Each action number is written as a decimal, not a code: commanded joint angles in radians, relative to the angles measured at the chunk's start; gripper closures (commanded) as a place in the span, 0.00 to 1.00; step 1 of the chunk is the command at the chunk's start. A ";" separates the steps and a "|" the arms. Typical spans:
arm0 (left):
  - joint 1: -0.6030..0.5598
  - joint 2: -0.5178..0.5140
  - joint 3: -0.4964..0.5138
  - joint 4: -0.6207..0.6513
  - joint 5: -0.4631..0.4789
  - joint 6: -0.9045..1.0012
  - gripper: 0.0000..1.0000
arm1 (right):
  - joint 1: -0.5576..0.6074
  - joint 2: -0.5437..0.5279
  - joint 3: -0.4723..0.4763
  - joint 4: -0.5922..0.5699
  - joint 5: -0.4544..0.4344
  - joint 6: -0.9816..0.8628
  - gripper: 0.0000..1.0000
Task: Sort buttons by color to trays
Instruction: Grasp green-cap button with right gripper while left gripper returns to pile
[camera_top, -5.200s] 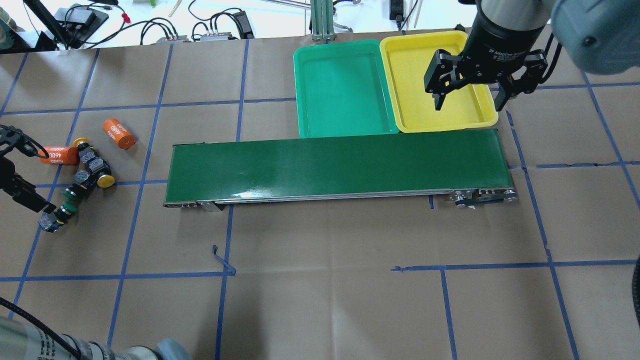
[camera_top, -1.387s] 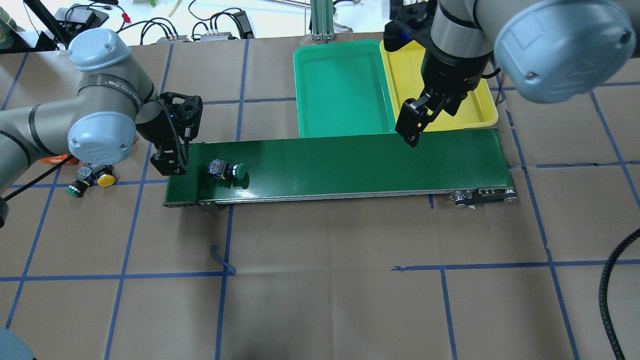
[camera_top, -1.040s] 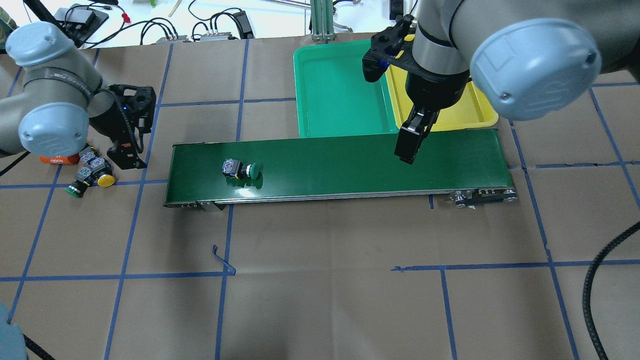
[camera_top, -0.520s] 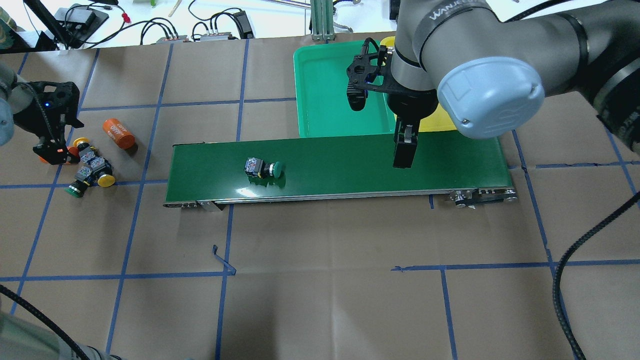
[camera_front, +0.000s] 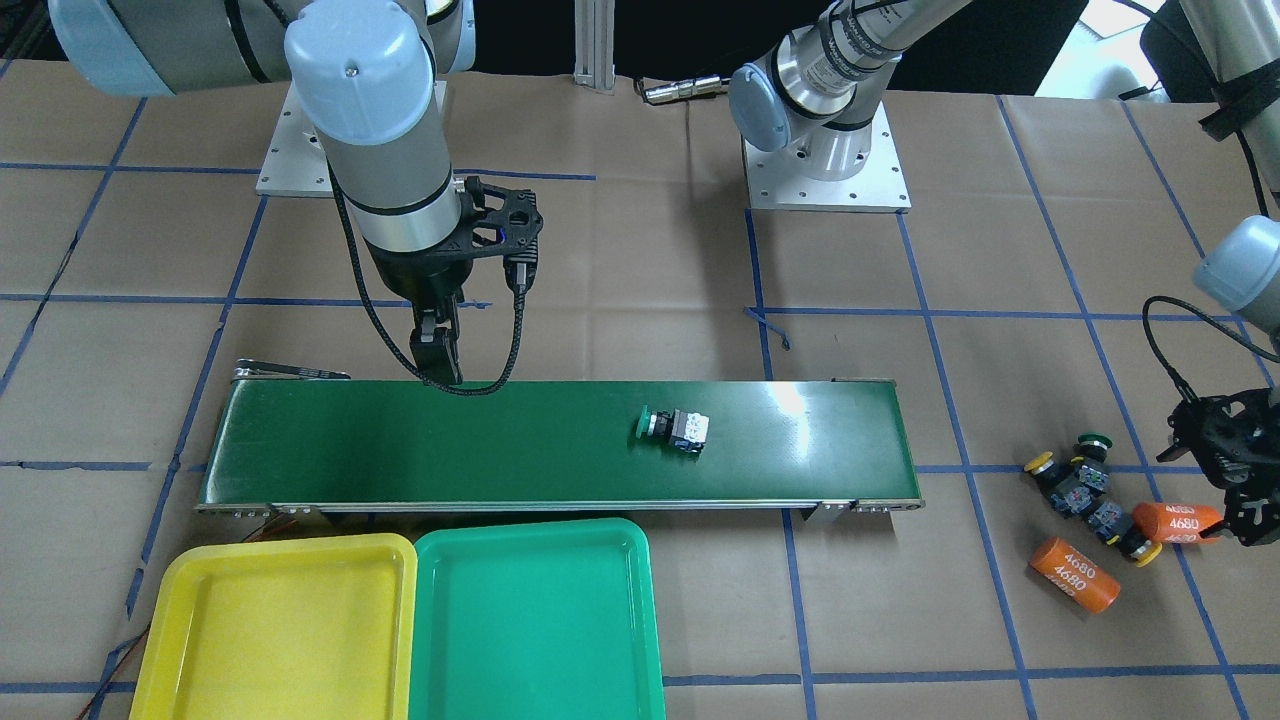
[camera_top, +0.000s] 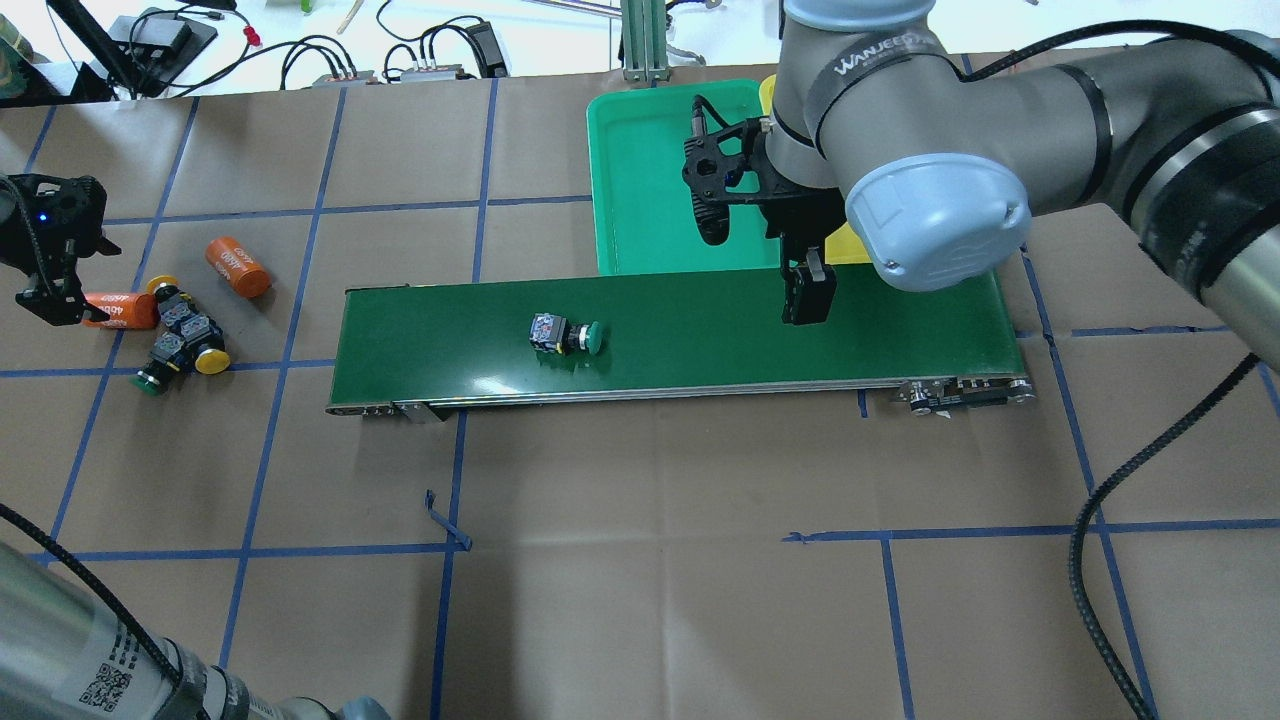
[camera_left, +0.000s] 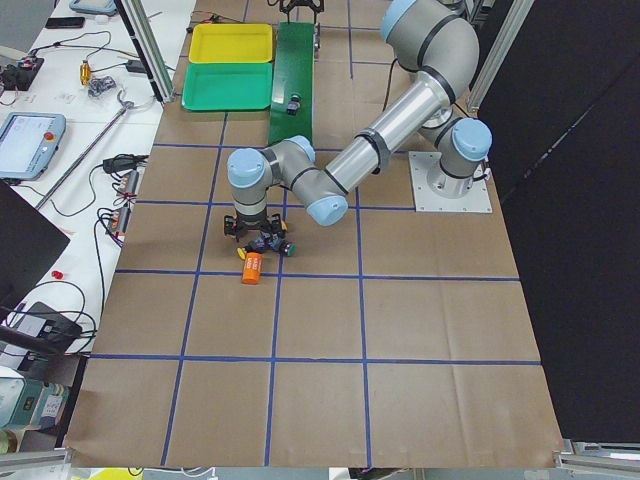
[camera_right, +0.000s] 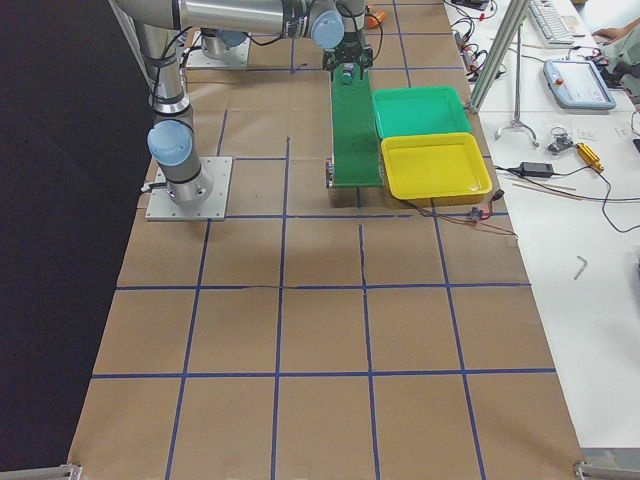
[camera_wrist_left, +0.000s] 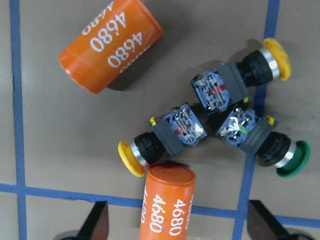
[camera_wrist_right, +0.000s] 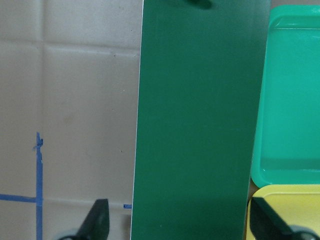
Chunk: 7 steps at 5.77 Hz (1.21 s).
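One green button (camera_top: 567, 336) lies on its side on the conveyor belt (camera_top: 700, 330), left of the middle. Two yellow buttons (camera_wrist_left: 175, 135) and one green button (camera_wrist_left: 260, 137) lie clustered on the paper at the table's left end (camera_top: 180, 335). My left gripper (camera_top: 50, 300) hangs open just beside them, an orange cylinder (camera_wrist_left: 167, 205) below its fingers (camera_wrist_left: 97, 222). My right gripper (camera_top: 808, 300) is open and empty above the belt's right part, in front of the green tray (camera_top: 650, 180). The yellow tray (camera_front: 275, 620) sits beside the green one; both are empty.
A second orange "4680" cylinder (camera_top: 238, 266) lies behind the button cluster. The right arm's wrist (camera_top: 935, 220) hangs over the yellow tray. Cables and power units lie past the table's far edge (camera_top: 330, 50). Brown paper with blue tape lines covers the table.
The green button has ridden rightward along the belt. My left gripper has drawn back left from the belt to the button cluster. My right gripper has moved from the yellow tray to above the belt.
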 joint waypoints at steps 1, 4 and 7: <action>0.037 -0.078 0.010 0.043 -0.009 0.095 0.04 | 0.046 0.038 0.030 -0.150 0.001 0.022 0.00; 0.077 -0.091 0.010 0.065 -0.024 0.175 0.04 | 0.158 0.181 0.030 -0.310 -0.001 0.271 0.00; 0.039 -0.120 0.024 0.068 -0.029 0.118 0.06 | 0.138 0.217 0.065 -0.313 -0.010 0.254 0.07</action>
